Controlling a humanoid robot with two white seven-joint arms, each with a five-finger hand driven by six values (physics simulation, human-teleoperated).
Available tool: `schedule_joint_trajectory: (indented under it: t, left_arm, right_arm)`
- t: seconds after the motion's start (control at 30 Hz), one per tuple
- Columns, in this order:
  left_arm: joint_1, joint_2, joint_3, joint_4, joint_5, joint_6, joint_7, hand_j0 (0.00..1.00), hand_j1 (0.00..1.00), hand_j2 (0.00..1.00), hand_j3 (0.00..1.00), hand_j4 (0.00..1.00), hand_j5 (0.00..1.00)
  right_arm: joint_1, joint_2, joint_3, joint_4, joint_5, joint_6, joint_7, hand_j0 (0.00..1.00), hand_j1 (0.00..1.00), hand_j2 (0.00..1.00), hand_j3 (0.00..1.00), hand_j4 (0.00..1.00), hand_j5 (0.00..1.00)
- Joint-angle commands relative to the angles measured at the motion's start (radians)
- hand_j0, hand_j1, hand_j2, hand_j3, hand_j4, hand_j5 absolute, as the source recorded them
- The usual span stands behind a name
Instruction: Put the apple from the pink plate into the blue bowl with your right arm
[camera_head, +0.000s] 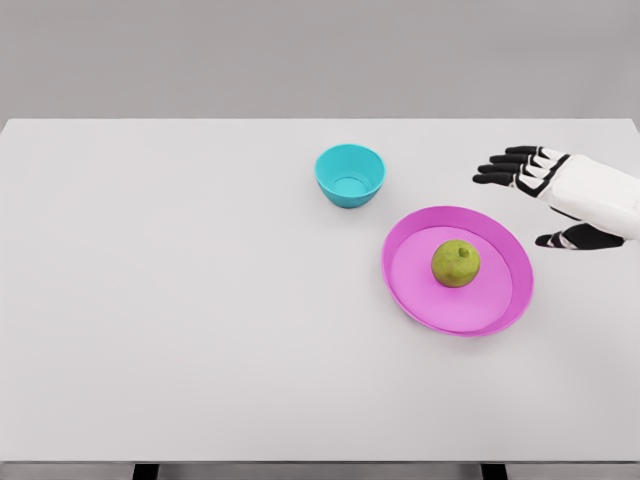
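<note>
Hovering right of the pink plate, the right hand spreads its fingers, apple untouched.

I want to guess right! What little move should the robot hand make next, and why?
Probably slide the right robot hand left and down over the apple. Its fingers are open and hold nothing, and the apple sits untouched on the pink plate, not in the bowl.
</note>
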Motion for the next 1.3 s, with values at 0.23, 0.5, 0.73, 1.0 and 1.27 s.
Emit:
schedule_joint_trajectory:
  t: [0.23,0.5,0.73,1.0,1.27]
  left_arm:
    - [0.000,0.000,0.000,0.000,0.000,0.000,0.000,1.00,1.00,1.00,1.00,1.00,1.00]
    - [0.000,0.000,0.000,0.000,0.000,0.000,0.000,1.00,1.00,1.00,1.00,1.00,1.00]
    - [0.000,0.000,0.000,0.000,0.000,0.000,0.000,1.00,1.00,1.00,1.00,1.00,1.00]
    - [0.000,0.000,0.000,0.000,0.000,0.000,0.000,1.00,1.00,1.00,1.00,1.00,1.00]
    - [0.000,0.000,0.000,0.000,0.000,0.000,0.000,1.00,1.00,1.00,1.00,1.00,1.00]
  right_arm:
    - [0.017,0.000,0.047,0.057,-0.012,0.013,0.000,1.00,1.00,1.00,1.00,1.00,1.00]
    - [-0.124,0.047,0.084,0.097,-0.015,0.013,0.426,1.00,1.00,1.00,1.00,1.00,1.00]
    - [-0.267,0.130,0.139,0.195,-0.012,0.013,0.426,1.00,1.00,1.00,1.00,1.00,1.00]
    - [-0.367,0.170,0.329,0.223,-0.010,0.013,0.426,1.00,1.00,1.00,1.00,1.00,1.00]
    - [-0.367,0.173,0.377,0.253,-0.010,0.013,0.426,1.00,1.00,1.00,1.00,1.00,1.00]
